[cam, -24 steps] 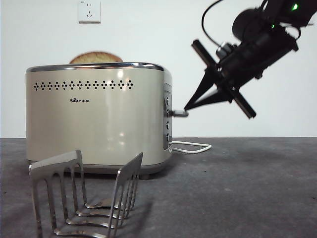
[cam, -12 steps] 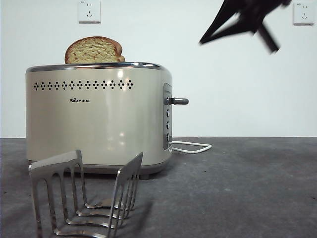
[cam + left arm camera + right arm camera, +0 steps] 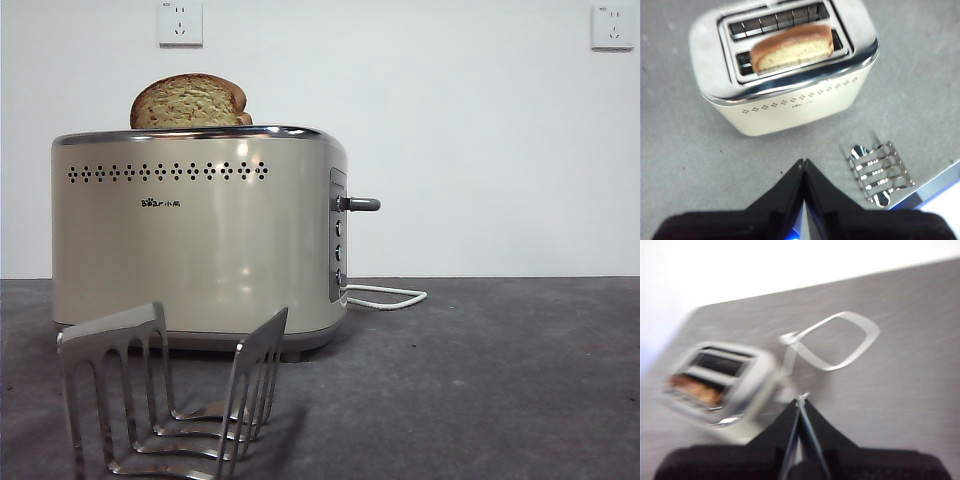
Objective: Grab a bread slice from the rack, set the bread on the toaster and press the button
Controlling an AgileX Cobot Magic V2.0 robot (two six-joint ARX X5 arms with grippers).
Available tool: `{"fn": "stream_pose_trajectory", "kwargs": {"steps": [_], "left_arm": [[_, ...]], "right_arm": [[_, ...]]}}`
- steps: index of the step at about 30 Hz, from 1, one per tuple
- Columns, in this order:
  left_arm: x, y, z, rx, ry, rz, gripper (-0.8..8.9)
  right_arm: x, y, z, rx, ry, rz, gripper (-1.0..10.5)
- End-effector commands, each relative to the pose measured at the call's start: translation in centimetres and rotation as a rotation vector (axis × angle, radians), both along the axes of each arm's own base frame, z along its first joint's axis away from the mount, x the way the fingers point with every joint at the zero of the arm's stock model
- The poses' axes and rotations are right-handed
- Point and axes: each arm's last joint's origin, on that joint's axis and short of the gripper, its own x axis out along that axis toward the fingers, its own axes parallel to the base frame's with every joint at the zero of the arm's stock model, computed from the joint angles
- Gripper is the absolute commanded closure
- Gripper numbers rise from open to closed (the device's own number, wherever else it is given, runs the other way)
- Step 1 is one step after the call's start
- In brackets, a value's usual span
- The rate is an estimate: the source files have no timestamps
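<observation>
The slice of bread [image 3: 190, 101] stands upright in the cream toaster [image 3: 195, 240], its domed top well above the chrome rim. From above, the slice of bread [image 3: 792, 46] fills the nearer slot of the toaster [image 3: 790, 105]. The grey lever button [image 3: 362, 204] sticks out high on the end panel. In front stands the steel rack [image 3: 170, 395], with nothing in it; it is also in the left wrist view, rack [image 3: 880, 172]. My left gripper [image 3: 803, 162] hangs shut above the table, apart from both. High over the toaster [image 3: 720, 385], my right gripper [image 3: 801, 399] is shut, in a blurred picture.
A white power cord [image 3: 385, 296] loops on the dark table behind the toaster; cord [image 3: 832, 347] shows in the right wrist view too. Two wall sockets [image 3: 180, 22] are on the white wall. The table's edge [image 3: 935, 187] runs close beside the rack.
The right arm, which was at the lever a second ago, rose and left the front view. The lever came back up and the bread popped higher out of the slot.
</observation>
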Motion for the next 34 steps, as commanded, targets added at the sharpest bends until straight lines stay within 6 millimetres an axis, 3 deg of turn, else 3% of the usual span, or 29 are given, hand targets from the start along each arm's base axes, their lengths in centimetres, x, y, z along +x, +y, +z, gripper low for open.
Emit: {"fn": "stream_pose_trajectory", "kwargs": {"steps": [1,8,17,26,30,34], "left_arm": [[1.1,-0.7,-0.7,0.029,0.032,-0.004,8.17],[3.6,-2.5,-2.2,0.087,0.114,-0.003,8.17],[4.4,-2.4,-2.5,0.097,0.133,0.021,8.17],[3.9,1.8,-1.2,0.093,0.026,0.137,8.17],[4.2,4.2,-1.2,0.019,-0.229,0.26,8.17],[3.9,6.3,-2.5,-0.067,-0.53,0.392,8.17]], "right_arm": [[-0.5,-0.7,0.3,-0.253,-0.056,-0.082,9.5],[-0.9,-1.9,0.0,-0.499,0.031,-0.381,9.5],[-0.7,-2.0,-2.2,-0.661,0.265,-0.358,9.5],[0.8,-1.5,-3.6,-0.736,0.4,-0.314,9.5],[1.6,-1.3,-4.0,-0.747,0.425,-0.307,9.5],[2.2,-1.1,-4.3,-0.757,0.443,-0.302,9.5]]}}
